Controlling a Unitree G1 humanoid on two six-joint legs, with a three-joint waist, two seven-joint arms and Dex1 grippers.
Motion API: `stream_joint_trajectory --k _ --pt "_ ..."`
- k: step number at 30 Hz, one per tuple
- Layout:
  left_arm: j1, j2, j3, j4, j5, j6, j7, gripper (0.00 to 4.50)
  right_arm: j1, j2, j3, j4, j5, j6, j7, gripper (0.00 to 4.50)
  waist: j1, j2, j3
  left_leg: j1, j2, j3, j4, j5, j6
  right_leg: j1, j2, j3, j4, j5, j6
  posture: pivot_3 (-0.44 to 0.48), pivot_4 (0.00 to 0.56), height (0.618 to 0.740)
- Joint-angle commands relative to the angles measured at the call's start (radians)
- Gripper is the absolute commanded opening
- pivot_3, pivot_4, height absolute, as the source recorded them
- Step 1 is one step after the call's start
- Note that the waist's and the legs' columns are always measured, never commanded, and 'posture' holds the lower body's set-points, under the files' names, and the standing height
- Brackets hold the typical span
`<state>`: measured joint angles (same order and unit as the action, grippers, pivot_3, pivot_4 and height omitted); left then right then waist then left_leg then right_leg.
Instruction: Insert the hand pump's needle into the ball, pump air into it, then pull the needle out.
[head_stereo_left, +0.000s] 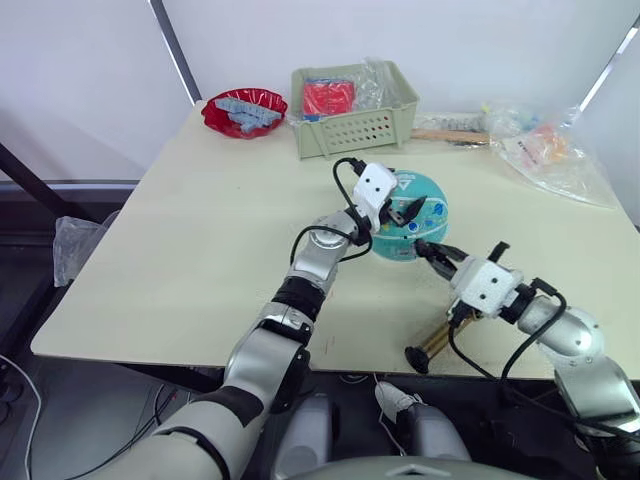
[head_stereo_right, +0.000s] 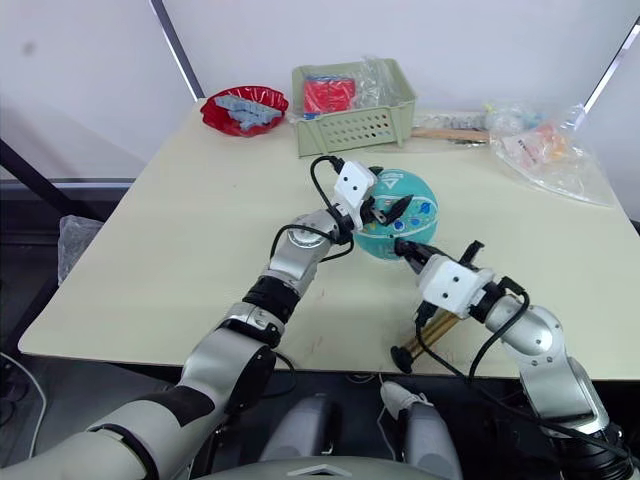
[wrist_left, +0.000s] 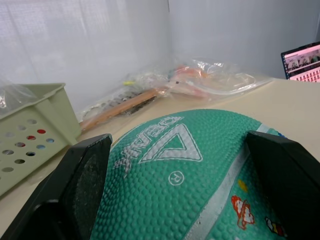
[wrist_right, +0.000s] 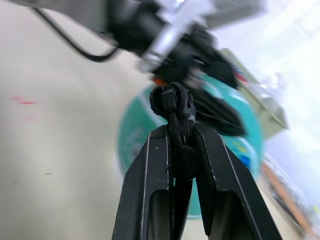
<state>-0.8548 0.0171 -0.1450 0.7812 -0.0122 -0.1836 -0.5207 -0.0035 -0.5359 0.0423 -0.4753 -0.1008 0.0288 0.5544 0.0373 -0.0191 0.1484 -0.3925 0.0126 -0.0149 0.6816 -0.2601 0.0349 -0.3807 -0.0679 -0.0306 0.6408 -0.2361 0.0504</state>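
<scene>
Nearest me the pump (head_stereo_left: 438, 342) lies at the worktop (head_stereo_left: 180, 250) edge, on the ball's near right. My right claw (wrist_right: 181, 145) is pinched on the hose fitting (wrist_right: 172, 102), drawing it away from the ball (head_stereo_left: 410, 215), I judge with the needle just pulled out. Beyond, my left claw (head_stereo_left: 405, 212) spreads wide around the ball, apparently steadying it; the basket (head_stereo_left: 355, 125) sits behind the ball.
</scene>
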Motion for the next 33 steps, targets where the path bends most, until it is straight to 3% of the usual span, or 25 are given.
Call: stream_joint_trajectory --k 1,17,27,33 --pt "0.048 0.009 -0.003 0.036 0.000 0.057 -0.036 4.50 0.009 0.001 -0.056 0.001 0.027 -0.036 -0.025 0.07 0.000 0.001 0.000 -0.001 0.000 0.000 0.000 0.000 0.000 -0.001 0.000 0.000 0.000 0.000 0.000 0.000 0.150 0.738" --pt "0.022 0.088 0.097 -0.341 -0.244 0.162 -0.293 4.50 0.040 0.007 -0.184 0.047 0.071 -0.073 -0.082 0.07 -0.008 0.008 0.014 -0.024 -0.004 0.004 -0.004 0.001 0.001 -0.026 0.004 0.005 0.001 0.005 0.000 0.000 0.150 0.738" --pt "0.161 0.301 0.115 -0.634 -0.396 0.324 -0.539 4.50 0.025 -0.002 -0.223 0.067 0.073 -0.087 -0.113 0.07 -0.030 0.010 0.017 -0.021 -0.005 0.007 -0.010 0.001 0.000 -0.028 0.004 0.010 0.001 0.004 0.001 0.000 0.150 0.738" --pt "0.360 0.496 0.163 -0.807 -0.527 0.417 -0.729 4.50 0.016 -0.010 -0.246 0.100 0.084 -0.091 -0.110 0.07 -0.034 0.010 0.017 -0.021 -0.003 0.009 -0.010 0.001 0.000 -0.029 0.005 0.013 0.002 0.004 0.000 0.000 0.150 0.738"
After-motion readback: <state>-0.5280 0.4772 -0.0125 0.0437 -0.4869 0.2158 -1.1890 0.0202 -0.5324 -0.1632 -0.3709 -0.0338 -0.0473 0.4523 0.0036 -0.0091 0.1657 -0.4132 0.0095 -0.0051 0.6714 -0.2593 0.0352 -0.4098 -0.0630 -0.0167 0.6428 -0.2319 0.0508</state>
